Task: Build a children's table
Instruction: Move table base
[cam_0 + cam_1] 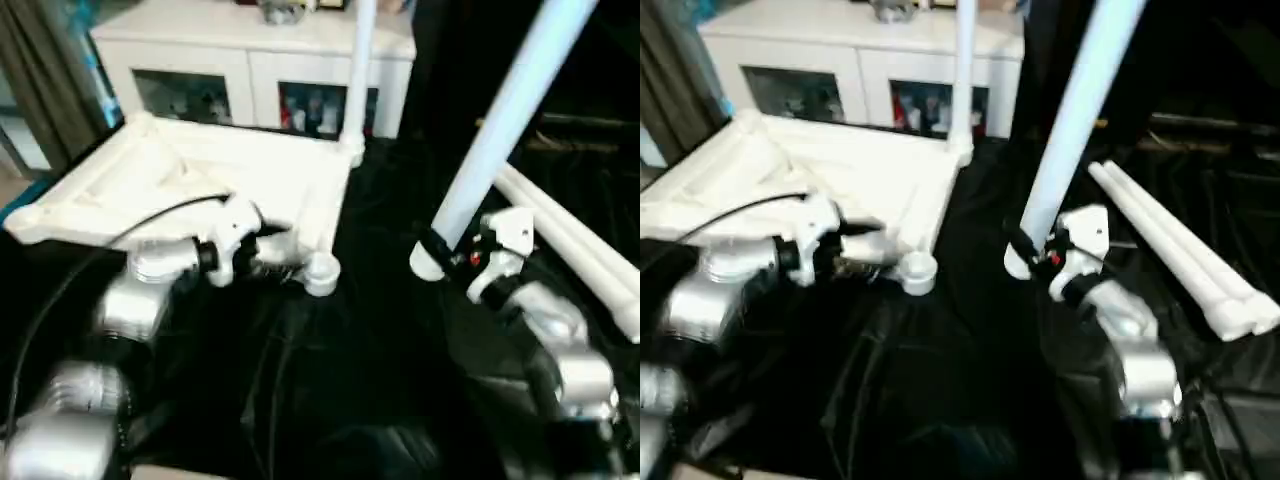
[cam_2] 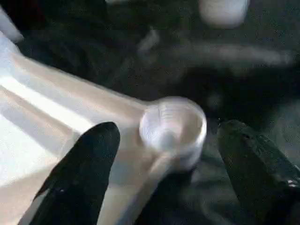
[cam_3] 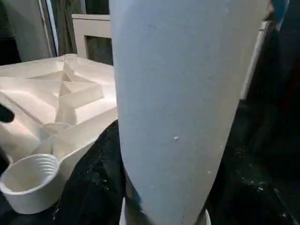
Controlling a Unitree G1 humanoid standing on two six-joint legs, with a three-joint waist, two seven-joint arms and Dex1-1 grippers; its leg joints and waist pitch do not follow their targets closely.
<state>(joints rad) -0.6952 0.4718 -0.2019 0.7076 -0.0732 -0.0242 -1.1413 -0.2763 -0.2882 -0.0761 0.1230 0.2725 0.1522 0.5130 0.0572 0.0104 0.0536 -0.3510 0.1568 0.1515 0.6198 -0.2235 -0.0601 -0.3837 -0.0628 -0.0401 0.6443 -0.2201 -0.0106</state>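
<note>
The children's table lies upside down on the black-covered work table, its white top [image 1: 190, 170] showing the ribbed underside. One white leg [image 1: 360, 60] stands upright in the far right corner socket. My left gripper [image 1: 285, 250] is open at the near right corner socket [image 1: 320, 272]. In the left wrist view its black fingers [image 2: 89, 164] stand apart on either side of that empty socket [image 2: 173, 126]. My right gripper [image 1: 450, 255] is shut on another leg [image 1: 500, 130], held tilted with its lower end just above the black cover. That leg [image 3: 187, 103] is right of the socket [image 3: 28, 180].
Two more white legs [image 1: 575, 255] lie side by side on the black cover at the right. A white cabinet [image 1: 250, 60] with glass doors stands behind the work table, a dark curtain [image 1: 40, 70] at the far left. A black cable [image 1: 150, 215] runs over my left arm.
</note>
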